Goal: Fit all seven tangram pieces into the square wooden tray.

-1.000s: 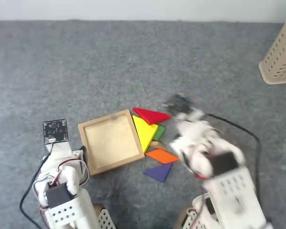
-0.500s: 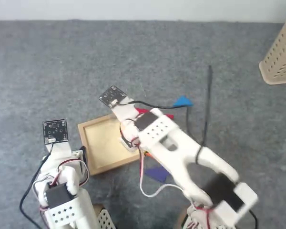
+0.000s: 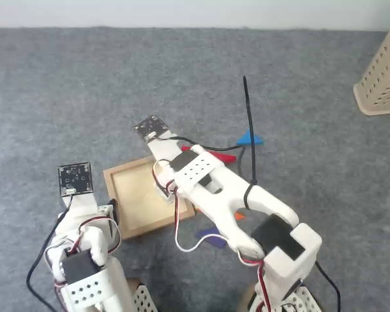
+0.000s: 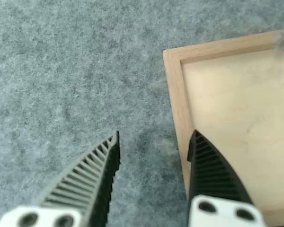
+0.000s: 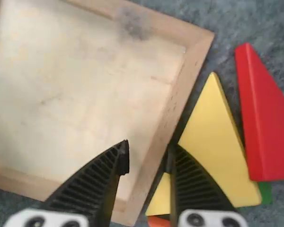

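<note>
The square wooden tray point(image 3: 127, 224) lies on grey carpet with nothing in it. My right gripper point(image 5: 148, 149) is open and straddles the tray's rim point(image 5: 177, 106) on the side facing the pieces. Just past that rim lie a yellow triangle point(image 5: 213, 137), a red triangle point(image 5: 260, 123) and a sliver of green point(image 5: 264, 189). In the high view the right arm point(image 3: 208, 182) covers most of the pieces; a blue triangle point(image 3: 249, 138), a red tip point(image 3: 222, 156), an orange bit point(image 3: 238, 215) and a purple piece point(image 3: 211, 239) show. My left gripper point(image 4: 151, 146) is open over the tray's opposite rim point(image 4: 174, 109).
A beige slotted basket point(image 3: 383, 71) stands at the far right edge. A black cable point(image 3: 250, 136) sticks up from the right arm over the pieces. The left arm point(image 3: 84, 253) sits at the front left. Open carpet stretches beyond the tray.
The right arm has swung from the right of the pieces across them to the tray's rim. The blue triangle still lies farther out. The left arm has kept still.
</note>
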You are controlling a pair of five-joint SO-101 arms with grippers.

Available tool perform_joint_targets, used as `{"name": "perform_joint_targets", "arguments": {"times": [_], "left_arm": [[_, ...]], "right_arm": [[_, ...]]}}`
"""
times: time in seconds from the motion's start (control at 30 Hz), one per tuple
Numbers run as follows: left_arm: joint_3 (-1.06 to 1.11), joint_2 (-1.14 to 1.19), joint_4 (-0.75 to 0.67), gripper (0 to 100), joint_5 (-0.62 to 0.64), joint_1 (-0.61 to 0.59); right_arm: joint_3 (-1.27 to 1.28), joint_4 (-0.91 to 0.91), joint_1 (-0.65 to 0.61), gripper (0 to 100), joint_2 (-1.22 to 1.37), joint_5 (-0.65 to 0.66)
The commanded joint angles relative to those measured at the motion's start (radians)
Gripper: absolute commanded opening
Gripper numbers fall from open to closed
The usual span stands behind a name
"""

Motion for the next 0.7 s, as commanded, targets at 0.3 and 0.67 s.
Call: {"name": "perform_joint_targets", "arguments": {"times": [0.3, 0.67], "left_arm": [[-0.019, -0.012, 0.003, 23, 0.009, 0.000], [-0.019, -0.012, 0.003, 23, 0.009, 0.000]], "right_arm": [[-0.003, -0.001, 0.285, 0.6, 0.002, -0.106], [0.031, 0.001, 0.397, 0.6, -0.027, -0.110]]}}
